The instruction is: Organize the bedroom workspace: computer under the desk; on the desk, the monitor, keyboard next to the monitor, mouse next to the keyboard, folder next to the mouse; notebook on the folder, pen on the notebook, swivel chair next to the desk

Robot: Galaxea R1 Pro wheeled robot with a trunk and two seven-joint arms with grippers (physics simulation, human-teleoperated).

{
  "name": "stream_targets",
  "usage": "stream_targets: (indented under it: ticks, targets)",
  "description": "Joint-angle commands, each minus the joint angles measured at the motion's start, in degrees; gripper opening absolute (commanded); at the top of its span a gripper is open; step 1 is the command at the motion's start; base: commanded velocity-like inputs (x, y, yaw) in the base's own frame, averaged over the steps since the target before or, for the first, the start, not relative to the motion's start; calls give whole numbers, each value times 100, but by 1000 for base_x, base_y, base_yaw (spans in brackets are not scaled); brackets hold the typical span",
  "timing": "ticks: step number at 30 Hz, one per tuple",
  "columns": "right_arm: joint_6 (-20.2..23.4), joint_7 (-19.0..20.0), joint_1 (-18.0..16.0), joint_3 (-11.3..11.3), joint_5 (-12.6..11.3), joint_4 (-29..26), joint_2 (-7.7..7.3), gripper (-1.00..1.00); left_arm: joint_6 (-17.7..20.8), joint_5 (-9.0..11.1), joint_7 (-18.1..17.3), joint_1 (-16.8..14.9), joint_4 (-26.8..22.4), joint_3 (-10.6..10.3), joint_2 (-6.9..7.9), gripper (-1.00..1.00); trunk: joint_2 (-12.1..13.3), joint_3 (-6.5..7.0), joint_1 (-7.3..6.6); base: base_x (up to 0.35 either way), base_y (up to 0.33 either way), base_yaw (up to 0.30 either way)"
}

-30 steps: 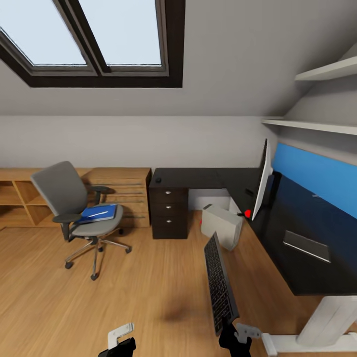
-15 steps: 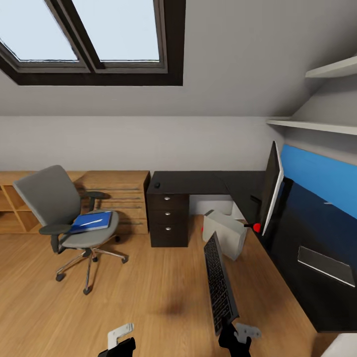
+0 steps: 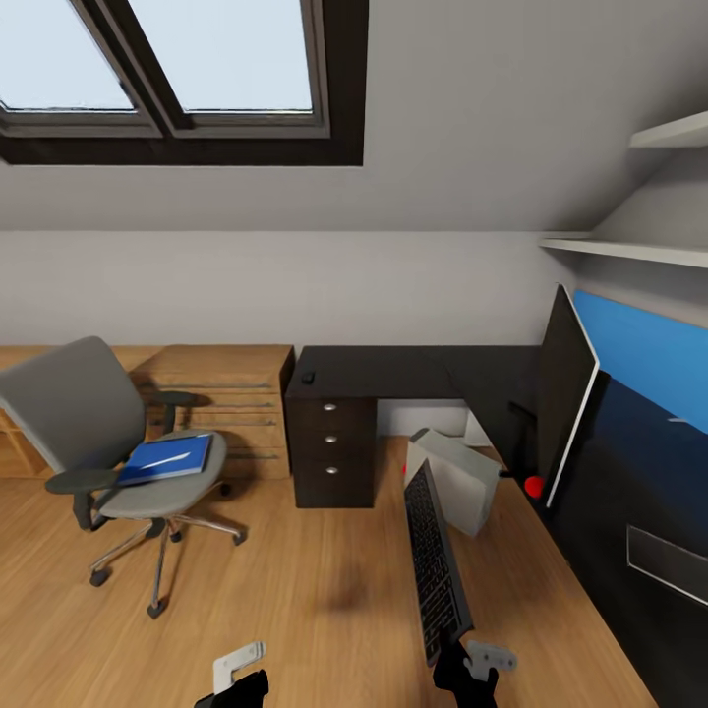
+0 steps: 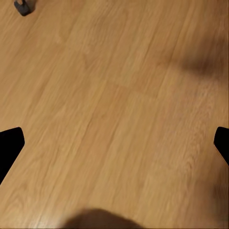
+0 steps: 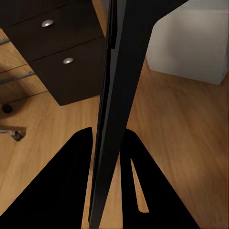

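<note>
At the left of the head view the swivel chair (image 3: 93, 442) stands on the wooden floor (image 3: 295, 580), with the blue folder (image 3: 167, 458) lying on its seat and the white pen (image 3: 169, 457) on top. Behind it sits a wooden chest of drawers (image 3: 221, 398). At bottom centre the left gripper (image 3: 236, 678) hangs over bare floor, its fingers spread wide and holding nothing. Mid-frame, the black drawer unit (image 3: 334, 447) carries the worktop (image 3: 393, 369), where the small mouse (image 3: 308, 377) lies. The right gripper (image 3: 470, 669) is clamped on one end of the keyboard (image 3: 433, 560), which points toward the computer (image 3: 452, 479) on the floor. At right the monitor (image 3: 565, 393) stands on the worktop, with the grey notebook (image 3: 669, 560) lying nearer the camera, to the right of it.
</note>
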Motion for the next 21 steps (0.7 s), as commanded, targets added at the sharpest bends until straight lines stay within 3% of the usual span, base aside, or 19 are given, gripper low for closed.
stream_targets:
  ticks: [1,16,21]
  targets:
    - [-15,69,-7,4,-57,8,0,-100,-24,58,35,-4,1,-39,4,100,-3,-6,3,259,0,0]
    - [-14,69,-7,4,-58,8,-1,-100,-21,58,35,-4,1,-42,4,100,-3,-6,3,259,82,0]
    - [-24,77,-7,4,-57,8,-6,-100,-21,58,35,-4,1,-45,0,100,-3,-6,3,68,10,0]
